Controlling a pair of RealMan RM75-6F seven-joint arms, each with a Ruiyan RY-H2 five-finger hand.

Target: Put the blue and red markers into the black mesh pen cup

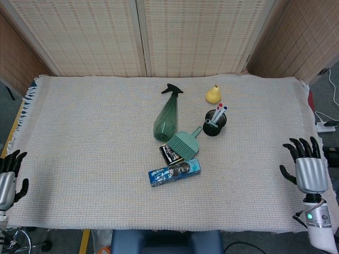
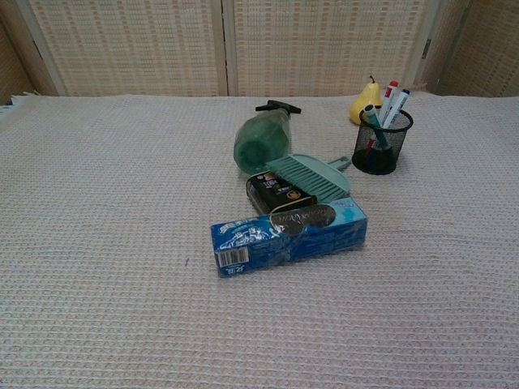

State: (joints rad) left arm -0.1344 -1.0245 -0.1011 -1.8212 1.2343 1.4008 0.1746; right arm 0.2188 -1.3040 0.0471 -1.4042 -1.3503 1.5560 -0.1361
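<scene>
The black mesh pen cup (image 1: 215, 124) (image 2: 382, 143) stands right of centre on the woven cloth. A red-capped marker (image 2: 390, 90) and a blue-capped marker (image 2: 401, 100) stand in it beside a green one (image 2: 371, 120); in the head view the red marker (image 1: 218, 109) and the blue marker (image 1: 223, 111) lean toward the back right. My right hand (image 1: 306, 166) hovers at the table's right edge, fingers spread, holding nothing. My left hand (image 1: 9, 177) sits at the left edge, fingers apart and empty. Neither hand shows in the chest view.
A yellow pear (image 1: 213, 94) lies behind the cup. A green spray bottle (image 1: 167, 117), a teal brush (image 1: 185, 142), a dark tin (image 1: 170, 153) and a blue box (image 1: 175, 172) cluster at the centre. Woven screens close off the back.
</scene>
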